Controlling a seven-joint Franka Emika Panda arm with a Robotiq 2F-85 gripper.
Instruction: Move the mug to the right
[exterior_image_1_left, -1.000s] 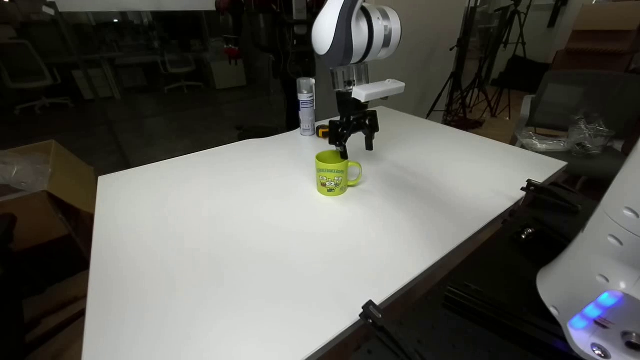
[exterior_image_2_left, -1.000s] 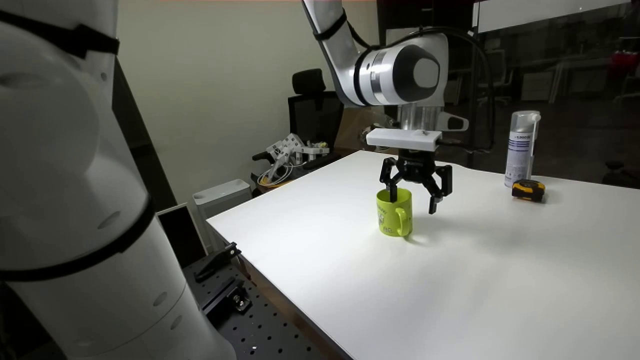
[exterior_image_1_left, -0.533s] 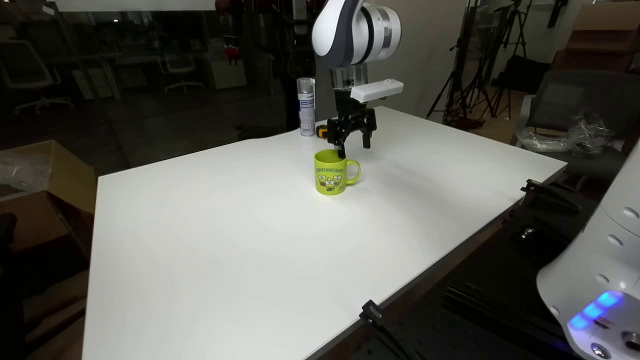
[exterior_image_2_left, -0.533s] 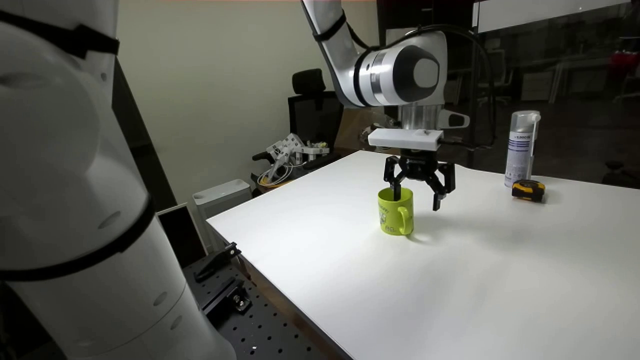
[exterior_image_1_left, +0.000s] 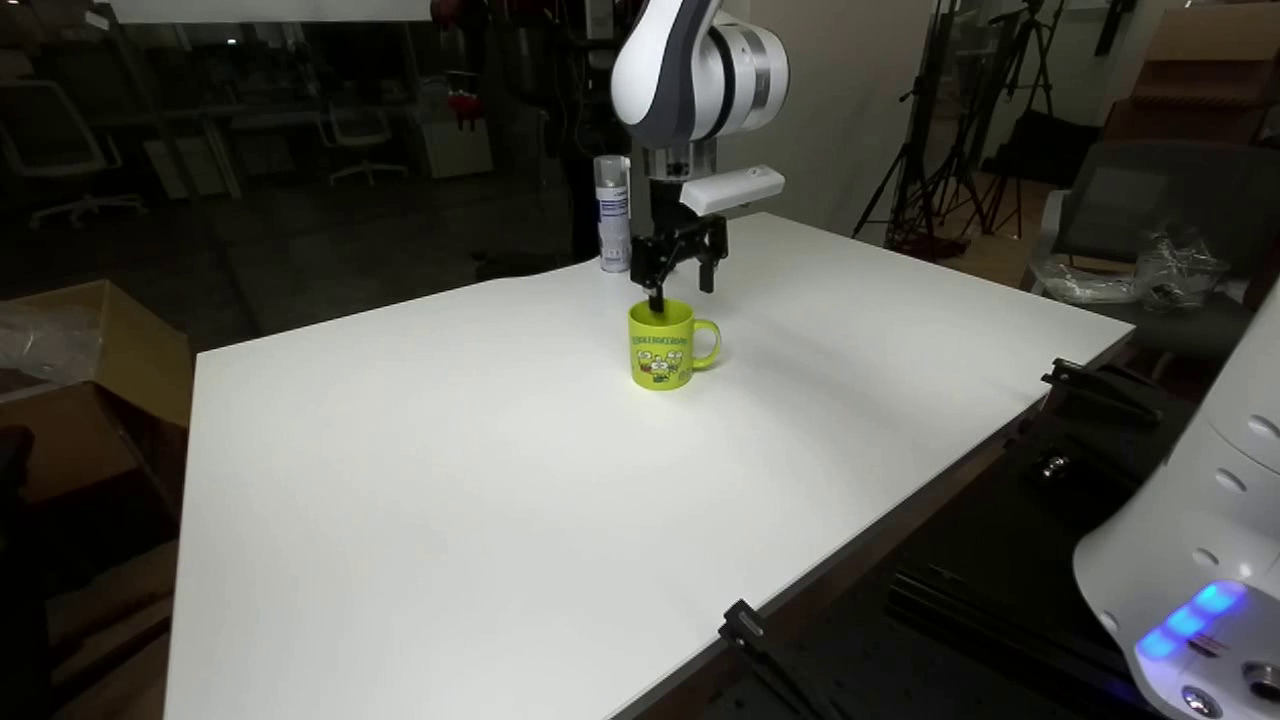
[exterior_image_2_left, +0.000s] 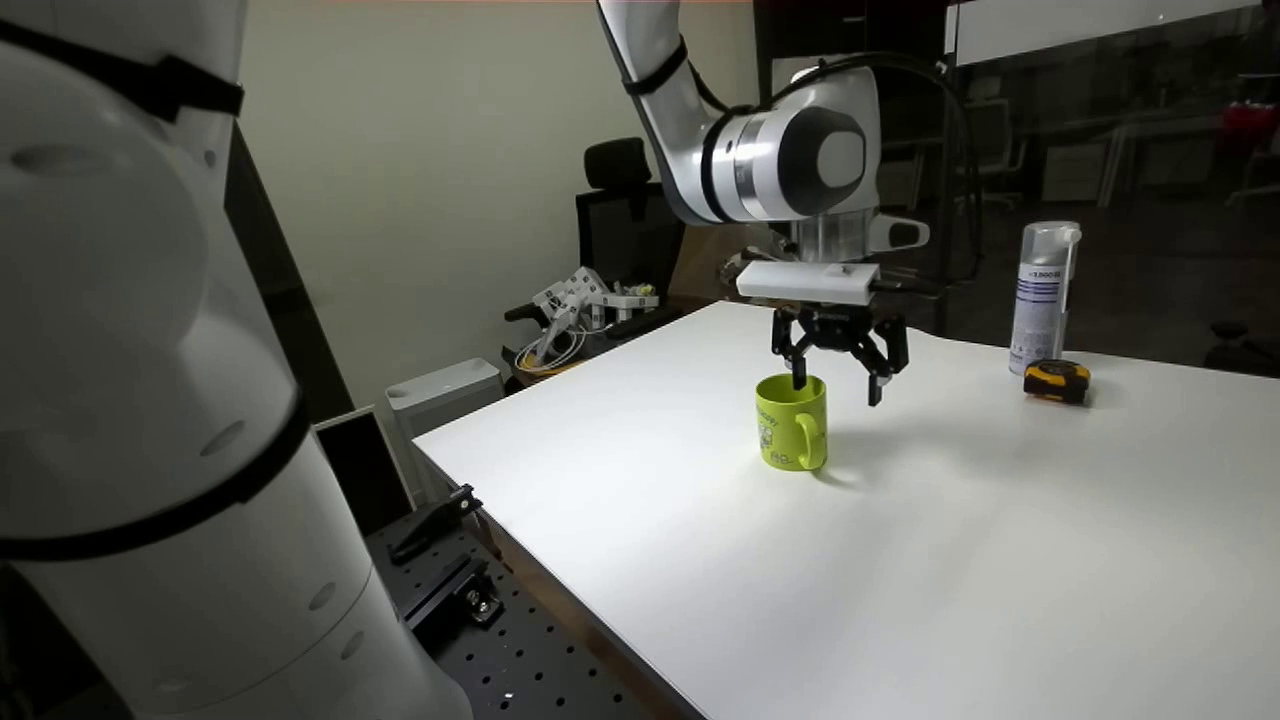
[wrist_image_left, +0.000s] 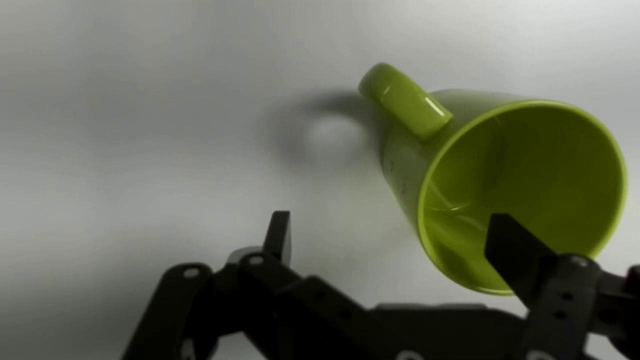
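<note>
Although one finger (wrist_image_left: 517, 255) of the gripper (exterior_image_2_left: 838, 390) is found within the outline of the mouth of the mug (exterior_image_2_left: 780, 435) in all three views, the two fingers stand well apart, with a wide gap between their tips. The outer finger hangs outside the mug, above the table (exterior_image_2_left: 950, 600). As seen in the wrist view, a stretch of the mug's rim runs between the two fingertips. Whether the inner finger touches the wall, and whether its tip dips below the rim, could not be determined.

Position of the mug: upright, base on the table, below the gripper and offset from its centre toward the inner finger. Colour is lime green inside and out. The handle (wrist_image_left: 405, 100) lies ahead of the fingertips in the wrist view, at a place sideways between them, and its shadow falls on the table next to it. On the wall beneath the gripper, an exterior view shows dark green lettering and printed figures (exterior_image_1_left: 660, 365).

Above the gripper, a white housing (exterior_image_2_left: 808, 283) is mounted at the wrist.

A spray can (exterior_image_2_left: 1037, 310) stands upright on the table, well apart from the gripper; in an exterior view it is past the outer finger. A small black-and-yellow object (exterior_image_2_left: 1057, 382) sits just beside the foot of the can, likewise well apart from the gripper. Contact between these two could not be confirmed.
</note>
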